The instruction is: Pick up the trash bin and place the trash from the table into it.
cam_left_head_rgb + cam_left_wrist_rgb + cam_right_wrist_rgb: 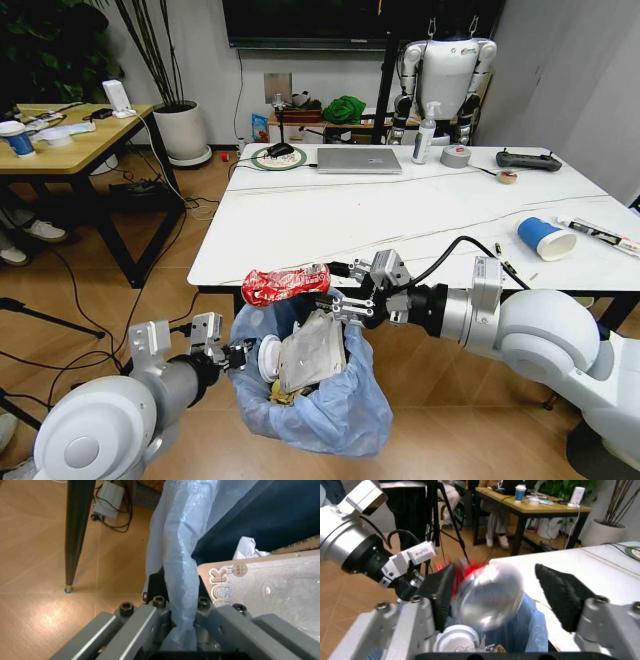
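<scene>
We hold the trash bin (320, 400) up at the near edge of the desk (400, 215), its crinkled light-blue bag billowing over the rim. Our left gripper (232, 352) is clamped on that bag at the bin's left side; in the left wrist view the thin film runs straight down between the jaws, pinched tight. Inside the bin we see a grey moulded plastic tray (312, 350) leaning, a white cup lid (268, 357) and some yellowish scraps beneath.

Our right gripper (345, 290) reaches in from the right, just above the bin's mouth, jaws spread wide. The crushed red can (285, 284) sits right at their tips, its long axis lying level and pointing away to the left, red and shiny on the outside, silver on the end facing the wrist camera. It looks loose between the black pads rather than squeezed, though whether one pad touches it we cannot tell. The key relation: the can hangs directly over the bin's back rim, so its way in is straight down.

Farther right on the marble-look top, a blue paper cup (546, 238) lies on its side, nearer our right arm.
</scene>
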